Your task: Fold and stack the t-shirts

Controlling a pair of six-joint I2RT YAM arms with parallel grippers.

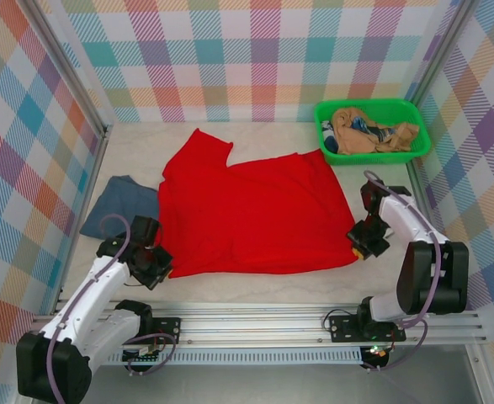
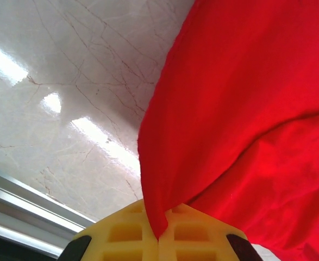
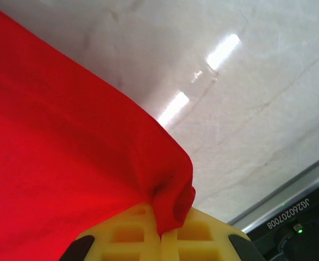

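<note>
The red t-shirt (image 1: 251,210) lies spread across the middle of the table (image 1: 137,143), with one sleeve reaching toward the far wall and its near edge running between the two arms. The slate-blue t-shirt (image 1: 124,202) sits crumpled at the red one's left edge, touching it; whether it tucks underneath cannot be told.

The left fingers (image 2: 126,234) are closed on the near-left corner of the red cloth. The right fingers (image 3: 121,236) are closed on the near-right corner.

The step in hand looks like spreading the red shirt flat, pulling it out by its near corners. To do it well, both arms would need to pull together and travel at the same pace. That keeps the edge between them taut and level.

The top view gives the whole outline, the corner spacing and the green basket (image 1: 415,151) of other cloth at the far right. The wrist views show the quality of each pinch: the left holds a thin point of fabric, the right a thicker rolled lump, which seems the surer hold.
</note>
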